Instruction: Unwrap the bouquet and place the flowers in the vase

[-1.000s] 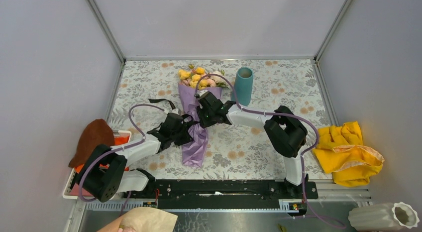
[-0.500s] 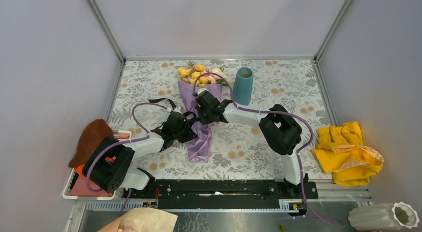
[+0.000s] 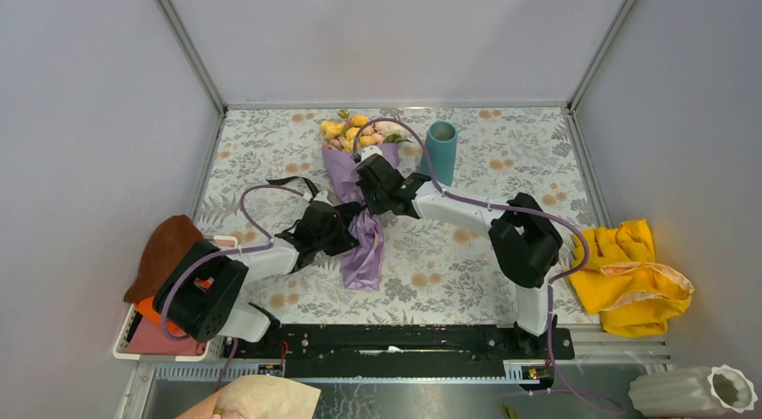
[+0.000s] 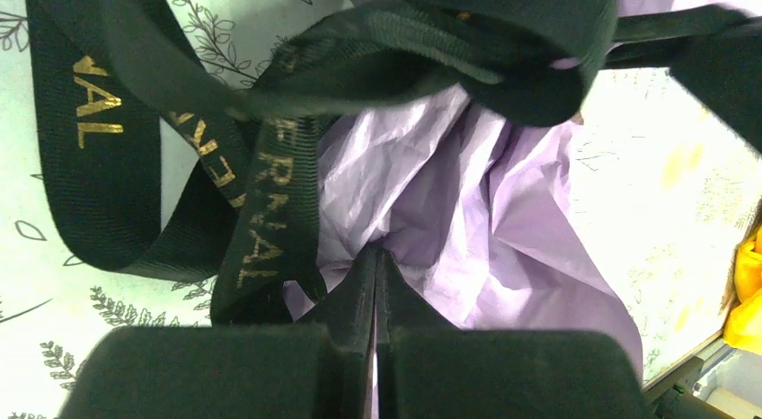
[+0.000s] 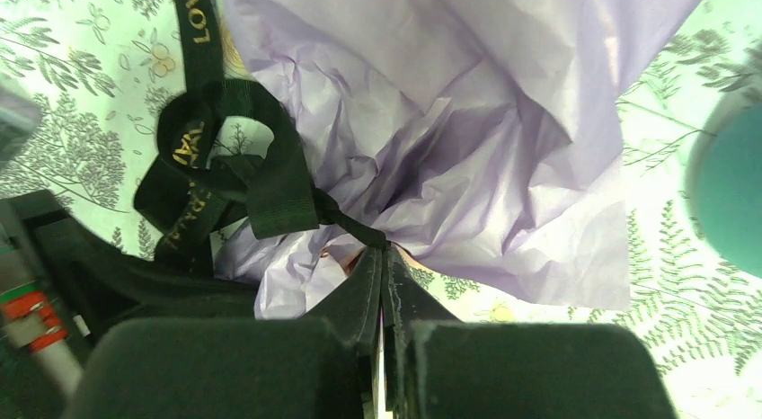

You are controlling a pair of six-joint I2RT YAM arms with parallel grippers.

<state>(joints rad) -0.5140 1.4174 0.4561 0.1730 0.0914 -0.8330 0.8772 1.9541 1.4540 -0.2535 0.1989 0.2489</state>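
Since a second ago my right gripper [image 5: 385,250] has slid up the bouquet [image 3: 364,257] toward the blooms and closed; my left gripper [image 4: 376,253] has crept in from the lower left, and the paper tail has swung slightly right. Now the right fingers are pressed together, pinching a strand of the black ribbon [image 5: 270,190] where it leaves the knot against the crinkled lilac paper. My left fingers are also squeezed tight, tips buried in a crease of the paper beside the ribbon loops; whether paper is caught between them I cannot tell. The bouquet lies flat at the centre of the top view, flowers [image 3: 352,131] pointing to the upper edge, the vase [image 3: 440,154] standing upright just right of them
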